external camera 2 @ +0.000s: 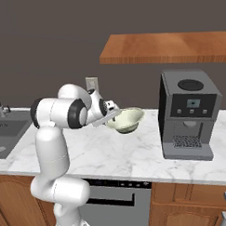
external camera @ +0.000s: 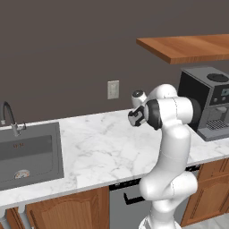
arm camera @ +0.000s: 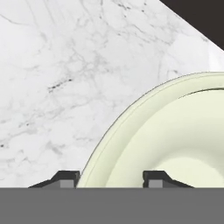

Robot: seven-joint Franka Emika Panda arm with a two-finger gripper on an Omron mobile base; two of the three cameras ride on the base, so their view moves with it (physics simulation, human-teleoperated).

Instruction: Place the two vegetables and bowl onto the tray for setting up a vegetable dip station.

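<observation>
With the gripper part-open, its two tips straddling the near rim of the bowl on the counter left of the coffee machine, whether it grips yet I cannot tell, and such a thin rim hold could let the bowl tip or slip when lifted.

White marble counter runs the width of the scene, over wooden cabinet doors. Grey sink set into it at far left, dark curved faucet behind the basin. White wall outlet on the dark wall above the counter. Dark grey coffee machine stands on the counter at right, below a wooden shelf. Dishwasher front under the counter, between the cabinets.
</observation>
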